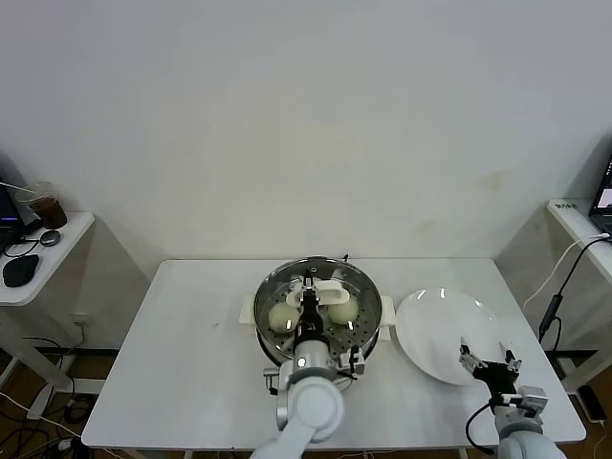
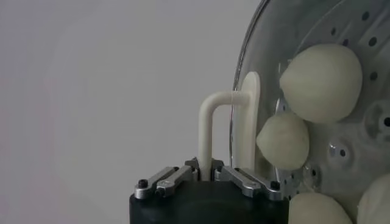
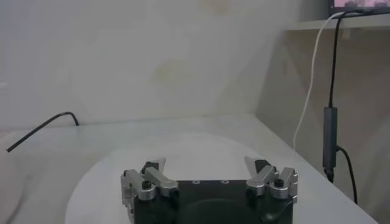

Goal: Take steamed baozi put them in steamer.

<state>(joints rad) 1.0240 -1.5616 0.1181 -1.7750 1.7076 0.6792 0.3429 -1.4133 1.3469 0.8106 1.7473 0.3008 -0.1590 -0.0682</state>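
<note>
The steamer [image 1: 367, 290], a shiny steel pot on a white base, stands mid-table. The round glass lid [image 1: 325, 275] lies over it. My left gripper [image 1: 308, 308] is shut on the lid's white handle [image 2: 209, 125]; it shows in the left wrist view [image 2: 206, 173]. Through the glass I see two baozi in the head view [image 1: 281, 316] [image 1: 343, 308], and several in the left wrist view [image 2: 322, 82] [image 2: 283, 142] on the perforated tray [image 2: 365, 33]. My right gripper [image 1: 486, 355] is open and empty over the white plate [image 1: 435, 325], also in the right wrist view [image 3: 207, 167].
The white plate [image 3: 183, 149] holds nothing and lies right of the steamer near the table's right end. A black cable [image 3: 42, 128] runs on the table behind the steamer. Side tables stand off both ends of the white table [image 1: 191, 363].
</note>
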